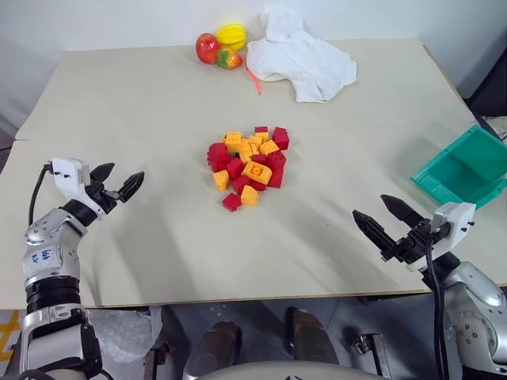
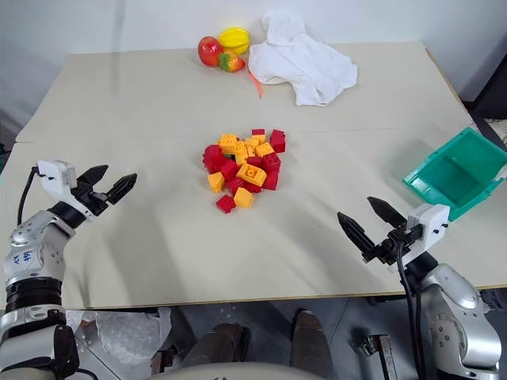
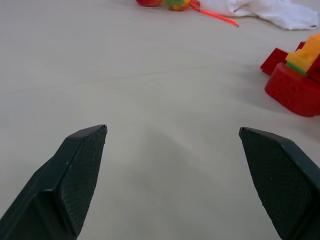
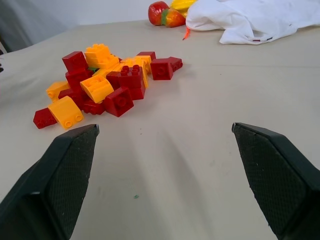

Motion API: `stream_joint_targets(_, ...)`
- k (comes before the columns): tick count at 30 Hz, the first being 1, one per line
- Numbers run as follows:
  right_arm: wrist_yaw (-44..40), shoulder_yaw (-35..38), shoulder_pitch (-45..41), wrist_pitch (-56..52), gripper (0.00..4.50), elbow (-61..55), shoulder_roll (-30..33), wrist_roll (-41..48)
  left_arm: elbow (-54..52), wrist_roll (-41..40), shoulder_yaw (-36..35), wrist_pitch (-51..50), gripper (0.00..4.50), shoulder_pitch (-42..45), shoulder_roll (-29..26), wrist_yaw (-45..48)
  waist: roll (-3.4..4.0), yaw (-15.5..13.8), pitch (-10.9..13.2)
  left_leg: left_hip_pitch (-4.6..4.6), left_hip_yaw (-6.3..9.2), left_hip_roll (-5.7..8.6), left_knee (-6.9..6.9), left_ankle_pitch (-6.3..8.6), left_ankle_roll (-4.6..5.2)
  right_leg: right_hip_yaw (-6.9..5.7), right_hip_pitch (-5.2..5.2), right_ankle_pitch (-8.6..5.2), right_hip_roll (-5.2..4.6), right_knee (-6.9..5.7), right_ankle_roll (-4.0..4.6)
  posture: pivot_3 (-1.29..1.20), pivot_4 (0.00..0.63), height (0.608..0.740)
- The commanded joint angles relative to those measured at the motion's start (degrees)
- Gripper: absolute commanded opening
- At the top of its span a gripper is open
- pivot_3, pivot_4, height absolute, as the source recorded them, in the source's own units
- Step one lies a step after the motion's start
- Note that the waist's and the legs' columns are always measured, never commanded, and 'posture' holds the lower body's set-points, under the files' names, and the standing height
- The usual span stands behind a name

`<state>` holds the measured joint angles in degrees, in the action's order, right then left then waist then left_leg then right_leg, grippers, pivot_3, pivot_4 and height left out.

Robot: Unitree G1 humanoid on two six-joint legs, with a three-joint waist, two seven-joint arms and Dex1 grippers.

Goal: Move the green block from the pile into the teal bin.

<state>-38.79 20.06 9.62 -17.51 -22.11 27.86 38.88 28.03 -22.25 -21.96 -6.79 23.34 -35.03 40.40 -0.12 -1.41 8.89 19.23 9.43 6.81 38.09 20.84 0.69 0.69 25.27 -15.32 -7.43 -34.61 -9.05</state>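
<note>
Left gripper (image 1: 117, 183): you've got its black fingers spread wide, holding nothing, left of the pile.
Right gripper (image 1: 383, 222): spread wide too, empty.
Small bright-green studded block (image 3: 296, 68): barely peeking out, buried in the loose red-and-orange brick pile (image 1: 248, 165) mid-table.
Rectangular teal plastic bin (image 1: 463, 168): at your right edge.

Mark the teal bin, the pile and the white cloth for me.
teal bin (image 1: 444, 187): left eye view, near wall.
pile (image 1: 255, 171): left eye view, orange brick at the heap's middle.
white cloth (image 1: 305, 59): left eye view, middle of the crumpled fabric.
</note>
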Motion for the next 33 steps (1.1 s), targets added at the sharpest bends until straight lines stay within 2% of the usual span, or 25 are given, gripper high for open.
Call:
stream_joint_targets(1, -1.3, -0.3, -0.4, 0.7, 4.47, -2.2, 1.2, -0.2, -1.2, 0.5, 0.3, 2.6, 4.5, 0.4, -0.8, 1.2, 0.0, 0.0, 0.0, 0.0, 0.0, 0.0, 0.0, 0.0, 0.0, 0.0, 0.0, 0.0, 0.0, 0.0, 0.0, 0.0, 0.15, 0.74)
stream_joint_targets(8, -3.0, -4.0, -2.4, 0.2, 4.47, -6.0, 4.5, -2.1, -4.1, 2.1, 2.7, 3.8, 4.5, 0.4, -1.3, 2.2, 0.0, 0.1, 0.0, 0.0, -0.03, 0.0, 0.01, 0.0, 0.0, 0.04, 0.03, 0.0, 0.0, 0.02, 0.0, 0.0, 0.15, 0.74)
stream_joint_targets(11, -5.3, -7.1, -4.0, 1.0, 4.47, -6.7, 6.6, -4.5, -4.3, 2.1, 5.7, 6.4, 4.5, 0.7, -1.7, 9.2, 0.0, 0.0, 0.0, 0.0, -0.05, 0.0, 0.02, 0.0, 0.0, 0.05, 0.04, 0.0, 0.0, 0.06, 0.0, 0.0, 0.15, 0.74)
stream_joint_targets(14, -6.8, -10.8, -8.9, 1.0, 4.5, -6.1, 8.1, -6.9, 1.2, 4.3, 8.5, 9.9, 3.89, 5.8, -1.1, 11.7, -0.04, 0.0, 0.0, 0.02, -0.06, 0.02, 0.04, 0.0, 0.0, 0.04, 0.04, 0.0, -0.01, 0.08, 0.0, 0.0, 0.15, 0.74)
stream_joint_targets(18, -7.2, -12.3, -14.2, -2.7, 4.5, -4.4, 8.3, -4.8, 10.7, 7.3, 11.6, 13.3, 2.67, 14.0, 0.5, 12.2, -0.06, -0.1, 0.0, 0.06, -0.05, 0.03, 0.16, -0.01, -0.01, -0.01, 0.04, 0.02, -0.02, 0.03, 0.01, 0.0, 0.15, 0.74)
stream_joint_targets(20, -7.1, -12.5, -15.8, -3.6, 4.5, -3.7, 8.0, -4.4, 15.7, 10.8, 13.2, 15.1, 2.02, 18.2, 1.2, 8.3, -0.07, -0.1, 0.0, 0.06, -0.04, 0.04, 0.12, 0.0, 0.01, -0.03, 0.04, 0.02, -0.03, 0.06, 0.01, 0.0, 0.15, 0.74)
stream_joint_targets(26, -4.5, -13.9, -17.5, -4.2, 4.5, -4.0, 5.7, -5.7, 33.5, 17.9, 17.5, 17.5, 0.12, 32.0, 8.5, -1.2, -0.14, 0.0, 0.1, 0.38, 0.03, 0.21, 0.19, 0.05, 0.15, -0.17, 0.19, 0.07, -0.13, -0.04, -0.07, 0.0, 0.15, 0.74)
stream_joint_targets(33, -0.7, -13.1, -12.9, -4.8, 4.5, -8.6, 4.6, -5.9, 43.3, 20.7, 18.7, 19.6, 0.04, 39.6, 16.7, -6.8, -0.25, 0.1, 0.1, 0.56, 0.0, 0.28, 0.25, 0.1, 0.25, -0.25, 0.36, 0.08, -0.18, 0.0, -0.11, 0.0, 0.15, 0.74)
